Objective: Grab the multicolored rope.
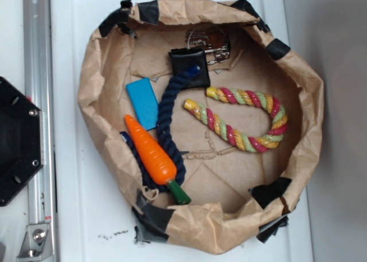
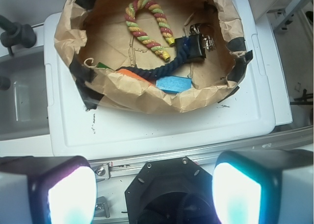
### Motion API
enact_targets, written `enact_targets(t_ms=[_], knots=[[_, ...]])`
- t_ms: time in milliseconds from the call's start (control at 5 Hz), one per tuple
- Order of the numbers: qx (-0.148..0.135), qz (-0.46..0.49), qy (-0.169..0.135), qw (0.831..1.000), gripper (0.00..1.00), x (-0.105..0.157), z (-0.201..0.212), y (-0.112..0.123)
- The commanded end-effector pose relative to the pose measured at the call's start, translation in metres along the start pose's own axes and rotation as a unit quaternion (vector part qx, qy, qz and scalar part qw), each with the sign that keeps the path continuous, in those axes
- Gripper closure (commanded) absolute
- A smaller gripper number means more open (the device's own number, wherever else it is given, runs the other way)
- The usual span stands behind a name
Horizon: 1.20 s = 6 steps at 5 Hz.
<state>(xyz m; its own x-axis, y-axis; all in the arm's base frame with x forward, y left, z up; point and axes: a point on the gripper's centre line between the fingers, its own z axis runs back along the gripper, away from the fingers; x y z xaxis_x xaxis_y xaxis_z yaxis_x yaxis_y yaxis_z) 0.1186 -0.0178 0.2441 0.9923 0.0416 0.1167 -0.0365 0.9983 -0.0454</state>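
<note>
Exterior view looks straight down into a crumpled brown paper basket [image 1: 92, 101] patched with black tape, standing on a white table [image 1: 86, 216]. The multicolored rope [image 1: 243, 116], a thick twisted cord of pink-red, yellow and pale green strands bent in a U, lies on the basket floor at the right side, one yellow end right up against the black pouch. To its left lie a dark navy blue rope [image 1: 169, 110], an orange plastic carrot toy with a green stem [image 1: 152, 153] resting across that rope, and a flat blue rectangular block [image 1: 143, 101]. From the wrist view the claw [image 2: 154, 192] is high above the table and well away from the basket, its two pads [image 2: 71, 194] spread wide with nothing between them. The risk I judge is catching the tall paper wall on the descent, or pinching only one leg of the U so the rope slips. No brand, label or writing is legible.
</note>
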Motion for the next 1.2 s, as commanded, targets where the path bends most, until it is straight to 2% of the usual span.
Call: enact_targets(t_ms=[0,200,400,600,800,1000], knots=[[0.0,0.0,0.0,1.0,0.0,0.0,0.0,0.0],[0.01,0.016,-0.048,0.999,0.0,0.046,-0.03,-0.01],[0.006,-0.008,-0.062,0.998,0.0,0.093,-0.066,-0.007],[-0.004,-0.027,-0.032,0.999,0.0,0.136,-0.112,-0.006],[0.021,-0.02,-0.015,0.999,0.0,0.166,-0.154,-0.007],[0.016,-0.053,-0.016,0.998,0.0,0.182,-0.193,-0.015]])
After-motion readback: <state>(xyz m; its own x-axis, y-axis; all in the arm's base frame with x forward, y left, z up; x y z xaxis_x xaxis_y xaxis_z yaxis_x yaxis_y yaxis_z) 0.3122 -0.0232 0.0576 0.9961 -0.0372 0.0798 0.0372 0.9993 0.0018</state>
